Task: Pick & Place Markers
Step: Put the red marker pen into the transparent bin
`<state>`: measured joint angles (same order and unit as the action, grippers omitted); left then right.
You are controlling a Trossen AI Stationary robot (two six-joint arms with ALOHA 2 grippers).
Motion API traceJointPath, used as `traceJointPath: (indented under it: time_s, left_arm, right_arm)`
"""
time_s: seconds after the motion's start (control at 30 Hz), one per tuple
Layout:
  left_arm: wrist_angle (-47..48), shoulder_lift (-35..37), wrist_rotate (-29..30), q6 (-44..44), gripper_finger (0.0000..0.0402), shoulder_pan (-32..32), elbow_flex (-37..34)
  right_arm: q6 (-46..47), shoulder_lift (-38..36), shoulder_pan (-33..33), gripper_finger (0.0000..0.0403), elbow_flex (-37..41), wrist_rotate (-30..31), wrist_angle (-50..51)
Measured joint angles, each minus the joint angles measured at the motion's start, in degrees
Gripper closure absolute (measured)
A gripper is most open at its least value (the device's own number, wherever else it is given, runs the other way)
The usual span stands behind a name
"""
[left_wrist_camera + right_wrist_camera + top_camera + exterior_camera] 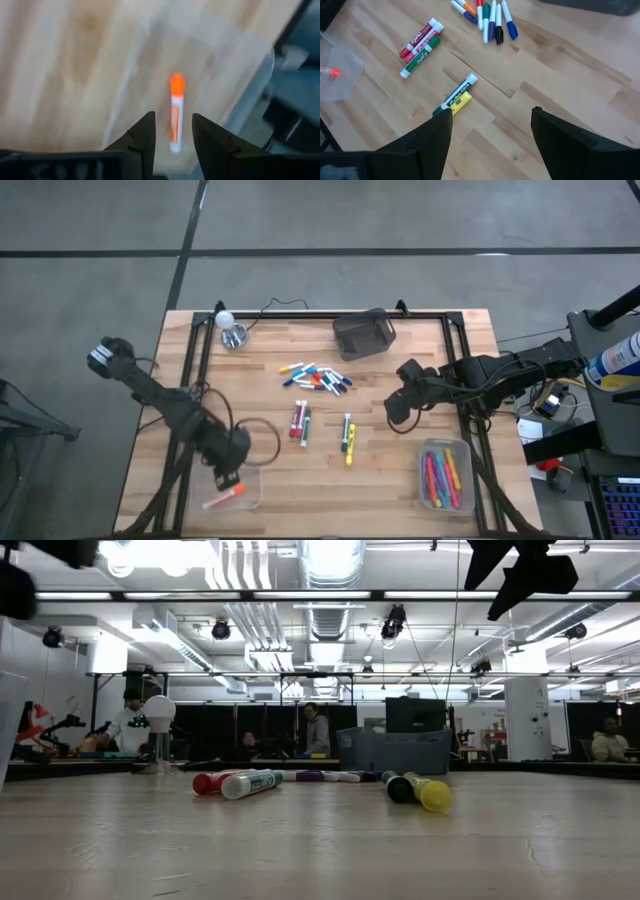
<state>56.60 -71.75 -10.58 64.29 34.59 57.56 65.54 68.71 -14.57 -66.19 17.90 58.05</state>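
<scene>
My left gripper [225, 478] hangs open over a clear tray [250, 498] at the table's near left. An orange-capped white marker [175, 112] lies on the tray's floor, and it shows through the gap between my fingers [173, 132] without touching them. My right gripper [398, 420] stands open above bare wood right of centre [492, 130]. Loose markers lie flat on the table: a fanned cluster [315, 377], a red and green group [300, 422] and a yellow and green pair [347, 438].
A second clear tray [462, 448] at the near right holds several coloured markers. A dark mesh bin [363, 335] stands at the far middle and a small bulb-shaped lamp [231, 330] at the far left. A cable loops above the table from the left arm.
</scene>
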Motion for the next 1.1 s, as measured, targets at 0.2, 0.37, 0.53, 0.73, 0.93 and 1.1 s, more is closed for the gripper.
traceJointPath:
  time_s: [0.2, 0.37, 0.53, 0.73, 0.93, 1.1]
  left_arm:
    - [-0.57, 2.65, 4.62, -1.05, 0.0282, -15.27, -0.04]
    - [-4.28, 0.59, 1.89, 1.29, 0.0282, -29.45, -0.52]
    - [-15.03, -3.59, 0.63, -0.6, 0.0282, -36.43, -0.27]
    - [-18.03, -12.67, 0.58, -2.33, 0.0282, -37.68, 2.14]
    - [-16.42, -20.63, 0.63, -3.48, 0.0282, -37.48, 5.18]
    - [-16.52, -25.03, 2.95, -5.68, 0.0282, -37.48, 7.24]
  right_arm:
    - [0.29, 0.0, 0.0, 0.0145, 0.0, 1.45, -0.03]
    - [1.43, 0.0, 0.38, 0.0145, 0.0, 1.78, -0.08]
    - [1.83, 0.0, 0.37, 0.0145, 0.0, 1.8, -0.12]
    - [2.01, -0.02, 0.35, 0.0145, 0.0, 3.1, -0.12]
    - [1.94, -0.04, 0.33, 0.0145, 0.0, 3.11, -0.05]
    - [1.53, -0.04, 0.35, 0.0145, 0.0, 3.16, 0.01]
